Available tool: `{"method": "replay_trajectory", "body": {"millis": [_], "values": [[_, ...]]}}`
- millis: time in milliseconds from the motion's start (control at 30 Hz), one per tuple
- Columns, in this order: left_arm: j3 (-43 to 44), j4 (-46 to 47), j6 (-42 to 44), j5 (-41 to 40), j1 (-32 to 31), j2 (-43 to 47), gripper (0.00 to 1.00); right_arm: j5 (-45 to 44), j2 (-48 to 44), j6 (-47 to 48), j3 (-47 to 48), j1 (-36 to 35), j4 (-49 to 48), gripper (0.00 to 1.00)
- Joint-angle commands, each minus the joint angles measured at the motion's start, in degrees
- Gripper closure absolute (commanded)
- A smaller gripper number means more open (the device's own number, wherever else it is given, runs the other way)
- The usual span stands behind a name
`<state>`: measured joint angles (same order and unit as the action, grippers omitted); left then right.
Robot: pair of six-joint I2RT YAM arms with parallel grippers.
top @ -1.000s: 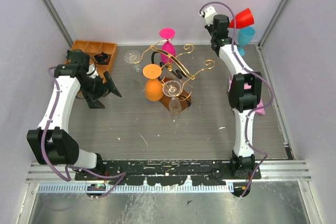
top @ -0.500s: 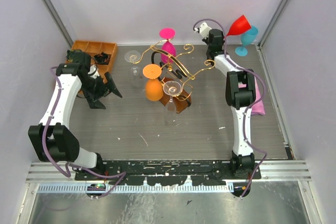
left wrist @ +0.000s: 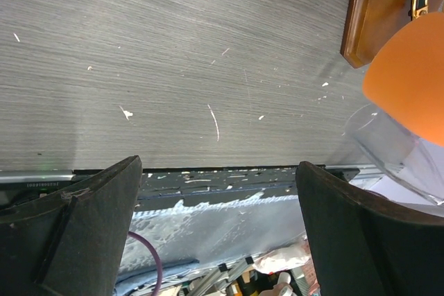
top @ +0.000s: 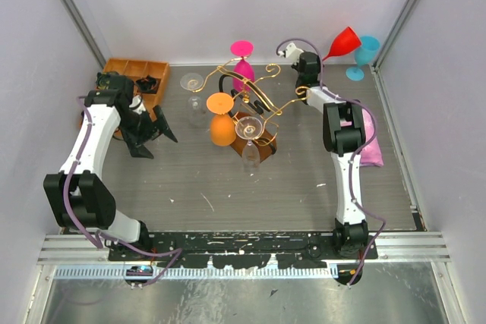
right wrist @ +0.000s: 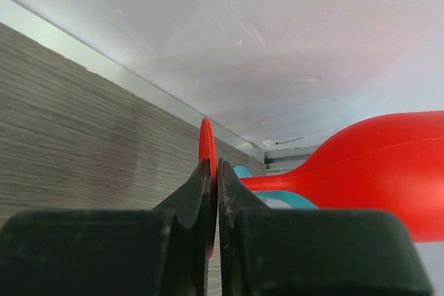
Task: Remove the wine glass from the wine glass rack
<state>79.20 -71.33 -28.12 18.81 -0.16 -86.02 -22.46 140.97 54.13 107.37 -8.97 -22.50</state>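
Red wine glass (top: 343, 42) already off wine glass rack (top: 262, 104), held tilted at far right corner, near blue glass (top: 364, 49). Right hand (right wrist: 213, 171) clamped on its foot disc. Left hand (top: 156, 136) spread wide, holding nothing, beside wooden tray (top: 121, 70). Likely left: set glass on tabletop (top: 228, 180), release. Orange glass (top: 222, 128) and pink glass (top: 242, 62) on rack.

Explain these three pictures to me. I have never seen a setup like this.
Two robot arms are bolted to a table. The wide picture looks down from above; the other two come from a camera on each wrist. The left hand is open and empty. The right hand is shut on the foot of a red glass, near a blue glass at the back. In the middle stands a gold wire rack with an orange glass, a pink glass and a clear glass at it. A wooden tray lies back left, a pink cloth on the right.
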Motion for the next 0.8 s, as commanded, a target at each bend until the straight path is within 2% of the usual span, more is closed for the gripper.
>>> {"method": "replay_trajectory", "body": {"millis": [0, 367, 600, 633, 733, 767], "values": [[0.3, 0.3, 1.3, 1.5, 0.0, -1.2, 0.01, -1.9, 0.8, 3.0, -0.6, -0.9, -7.5, 1.0], [-1.3, 1.5, 2.0, 2.4, 0.0, -2.4, 0.01, -5.0, 5.0, 7.9, -3.6, -1.7, -14.9, 1.0], [-2.4, 2.3, 1.9, 2.9, 0.1, -2.8, 0.01, -4.4, 7.5, 7.9, -2.8, -1.8, -11.6, 0.99], [-2.4, 2.5, 1.9, 2.9, 0.1, -2.8, 0.01, -4.1, 7.7, 7.8, -2.9, -1.8, -10.8, 0.97], [-2.4, 2.5, 2.1, 2.9, 0.1, -2.9, 0.01, -2.6, 7.7, 7.7, -2.9, -2.0, -7.4, 0.75], [-2.4, 2.5, 2.1, 2.9, 0.1, -2.9, 0.01, -2.5, 7.8, 7.6, -2.6, -2.2, -6.5, 0.73]]}}
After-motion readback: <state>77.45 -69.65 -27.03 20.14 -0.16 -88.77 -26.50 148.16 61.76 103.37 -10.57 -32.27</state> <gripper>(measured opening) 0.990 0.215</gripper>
